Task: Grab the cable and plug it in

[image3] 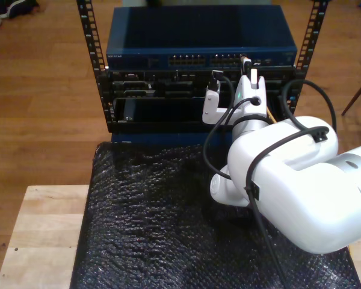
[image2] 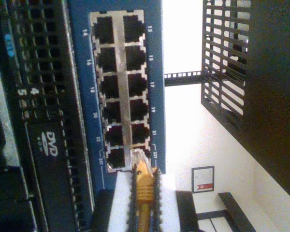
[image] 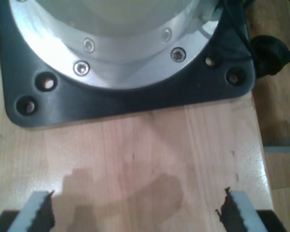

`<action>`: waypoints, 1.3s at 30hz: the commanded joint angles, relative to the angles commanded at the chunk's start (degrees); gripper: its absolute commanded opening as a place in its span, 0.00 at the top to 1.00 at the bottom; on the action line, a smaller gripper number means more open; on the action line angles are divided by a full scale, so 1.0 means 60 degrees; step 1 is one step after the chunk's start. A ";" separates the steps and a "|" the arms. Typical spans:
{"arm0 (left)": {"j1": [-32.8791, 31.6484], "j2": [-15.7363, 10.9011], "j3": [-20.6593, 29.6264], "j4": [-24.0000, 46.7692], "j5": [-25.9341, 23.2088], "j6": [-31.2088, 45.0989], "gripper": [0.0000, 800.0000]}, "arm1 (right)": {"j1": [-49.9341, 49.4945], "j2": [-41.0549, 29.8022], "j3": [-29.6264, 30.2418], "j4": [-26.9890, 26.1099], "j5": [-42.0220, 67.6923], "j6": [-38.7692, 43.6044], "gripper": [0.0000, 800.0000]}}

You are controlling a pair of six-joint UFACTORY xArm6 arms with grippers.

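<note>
- The second gripper (image2: 144, 203) is clamped on the yellow-orange cable (image2: 143, 193), whose clear plug (image2: 139, 157) sits at the last port pair, by the end edge of the blue network switch (image2: 154, 72); open room lies beyond that edge.
- In the exterior view, a white arm (image3: 289, 180) reaches over black bubble wrap (image3: 150, 223) to the rack (image3: 108, 90).
- The first gripper (image: 140, 212), jaws wide apart and empty, hangs over the wooden table (image: 150, 154) beside a black arm base plate (image: 130, 101).
</note>
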State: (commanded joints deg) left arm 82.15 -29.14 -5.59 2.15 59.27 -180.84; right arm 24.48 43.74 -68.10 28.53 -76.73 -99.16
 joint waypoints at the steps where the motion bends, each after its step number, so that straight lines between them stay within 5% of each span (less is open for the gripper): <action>1: 0.0000 0.0000 0.0000 0.0000 0.0000 0.0000 0.00 | -0.0015 0.0015 0.0000 0.0000 0.0000 0.0015 1.00; 39: 0.0000 0.0000 0.0000 0.0000 0.0000 0.0000 0.00 | -0.0015 0.0220 -0.0425 -0.0015 0.0029 0.0000 1.00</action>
State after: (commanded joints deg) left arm 82.15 -29.14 -5.59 2.15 59.27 -180.84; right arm 24.40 45.05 -70.65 28.44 -76.55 -99.16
